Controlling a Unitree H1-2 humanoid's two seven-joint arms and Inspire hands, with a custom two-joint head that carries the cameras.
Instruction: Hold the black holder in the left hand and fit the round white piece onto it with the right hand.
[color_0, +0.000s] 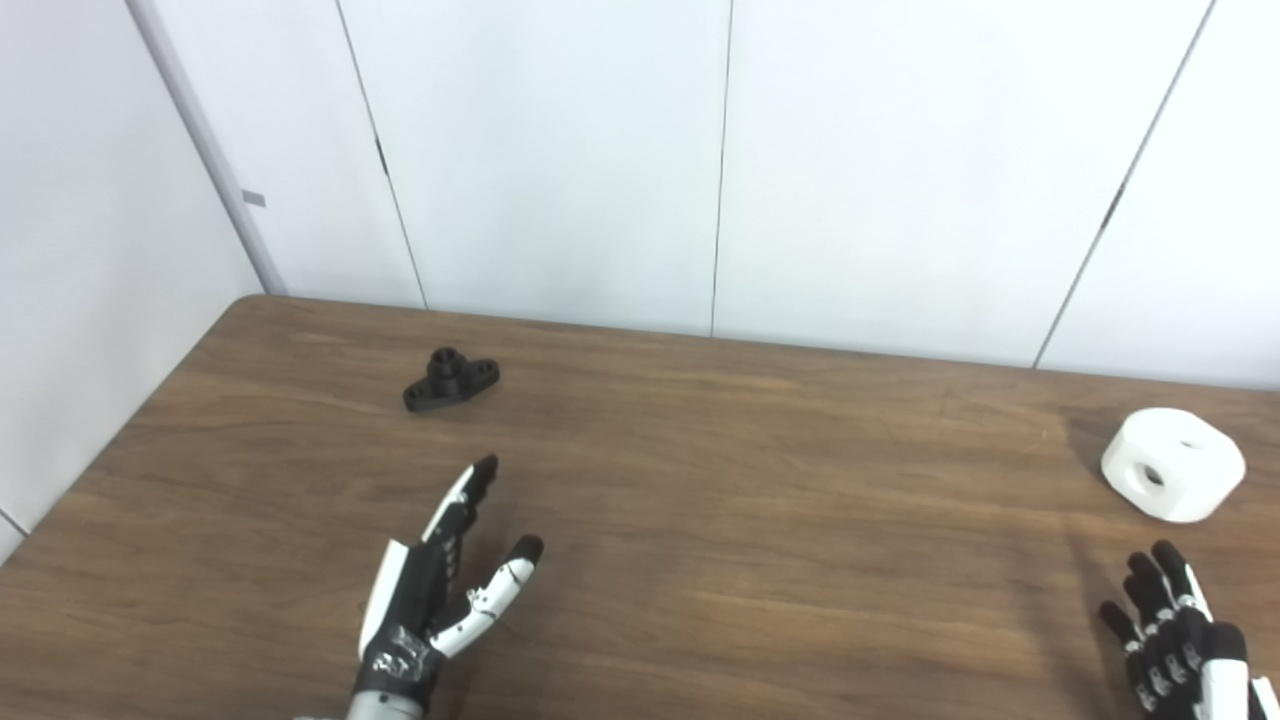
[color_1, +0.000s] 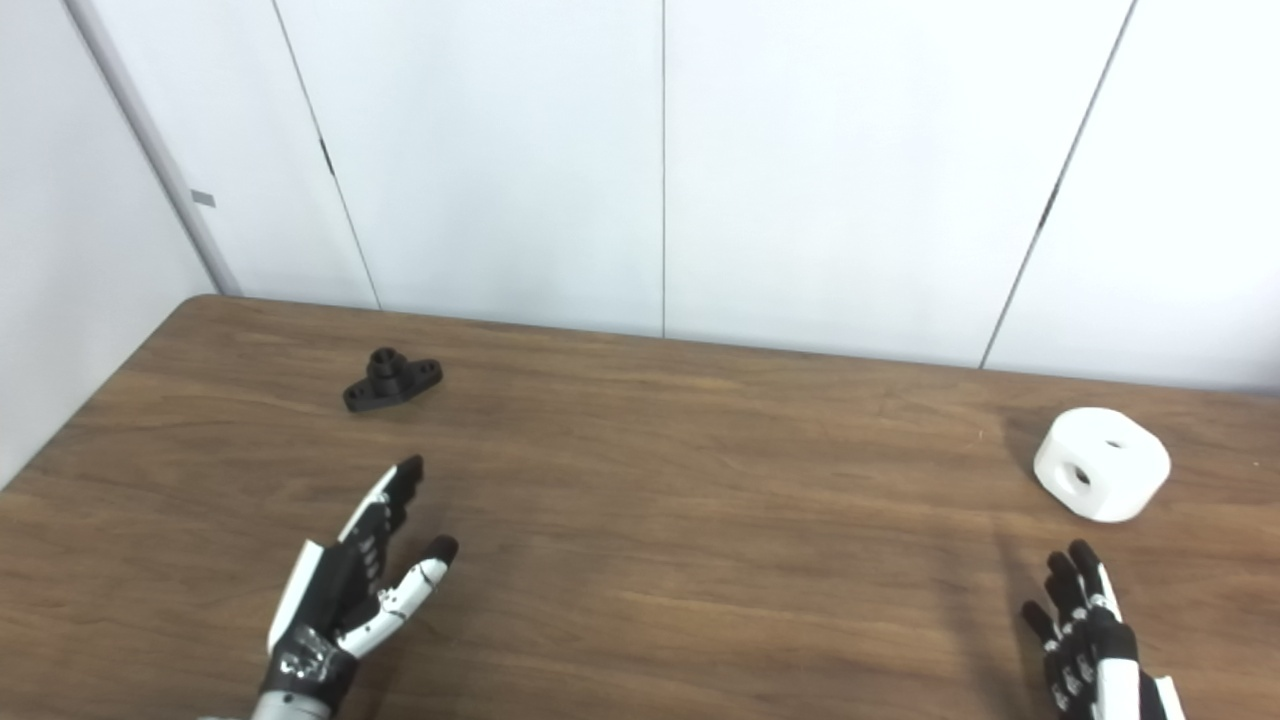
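Wood-grain table (color_0: 700, 560) meets white panelled wall (color_0: 560, 150).

1. The brown wood-grain table (color_0: 760, 520) has a smooth top with a soft, low sheen; darker streaks run along its length.
2. The small black plastic holder (color_0: 451, 380) looks matt, with almost no reflection on its round boss or flat ears.
3. The round white plastic piece (color_0: 1173, 465) is matt and even, its holes dark against a chalky-looking surface.
4. The black-and-white plastic left hand (color_0: 432, 598) has smooth, slightly glossy white shells over duller black parts.
5. The black-and-white plastic right hand (color_1: 1090, 645) shows the same finish.
6. The white wall panels (color_0: 560, 160) look smooth and flat, faintly satin, with thin dark seams.
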